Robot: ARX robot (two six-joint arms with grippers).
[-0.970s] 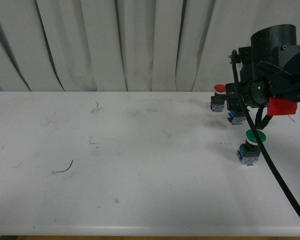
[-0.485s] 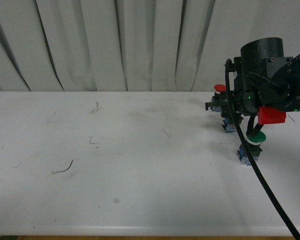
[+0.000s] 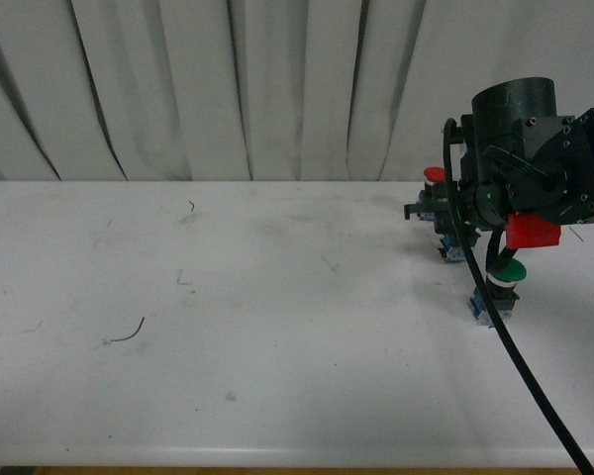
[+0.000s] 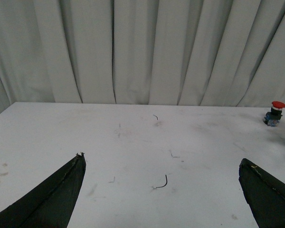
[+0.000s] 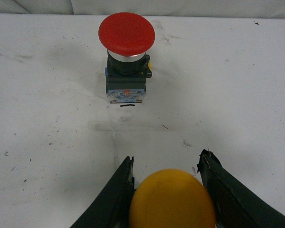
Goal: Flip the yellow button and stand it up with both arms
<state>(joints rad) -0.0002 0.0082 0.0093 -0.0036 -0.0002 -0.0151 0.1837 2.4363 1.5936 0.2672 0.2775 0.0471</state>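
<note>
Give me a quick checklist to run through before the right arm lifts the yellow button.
1. Yellow button sits between the right gripper fingers: ok.
2. Fingers actually clamped on the cap: cannot tell, they flank it closely but contact is unclear.
3. Red button stands apart from the gripper: ok.
4. Green button clear of the right arm: not ok, in the front view the cable crosses right beside it.
5. Left gripper open and ready to help: ok, fingers wide apart over bare table.
6. Button's base orientation: ok, the base points down below the gripper.

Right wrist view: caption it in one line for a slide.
Right gripper fingers flank the yellow button cap, with the red button standing beyond.
</note>
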